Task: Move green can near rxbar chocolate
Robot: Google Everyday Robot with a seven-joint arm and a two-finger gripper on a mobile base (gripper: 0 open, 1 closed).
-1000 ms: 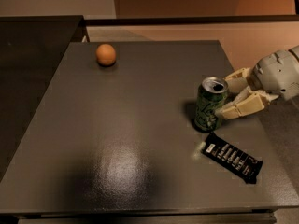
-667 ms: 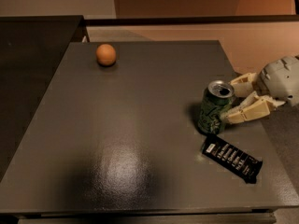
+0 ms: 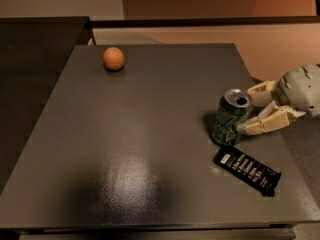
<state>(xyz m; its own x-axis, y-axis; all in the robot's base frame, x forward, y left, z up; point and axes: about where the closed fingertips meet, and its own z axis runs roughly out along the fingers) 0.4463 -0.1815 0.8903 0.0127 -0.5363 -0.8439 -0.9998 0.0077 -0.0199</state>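
Two pale fingers (image 3: 267, 121) of the gripper (image 3: 246, 110) reach in from the right edge of the scene and bracket the green can (image 3: 230, 118). The near finger's tip lies against the can's right wall and the far finger sits behind the silver rim. The gripper is around the can, though how hard it presses, if at all, I cannot tell. The grey wrist housing hangs off beyond the right side of the table (image 3: 150, 134). The can stands at the right of the table, about midway between far and near edges. Its base appears to be on the surface and its top leans slightly right, toward the gripper. It is dark green with pale print on its side, and its silver top has the opening showing dark. Just nearside of its base lies the rxbar chocolate (image 3: 247, 170), flat in a black wrapper with white lettering blocks, angled from far-left to near-right. Its left end is just beside the can's foot, and whether they touch I cannot tell. Judgement: the placing looks essentially done, with the can already next to the bar. What is left is to back off without tipping it. A small orange ball (image 3: 113, 58) sits well apart at far left, not involved.
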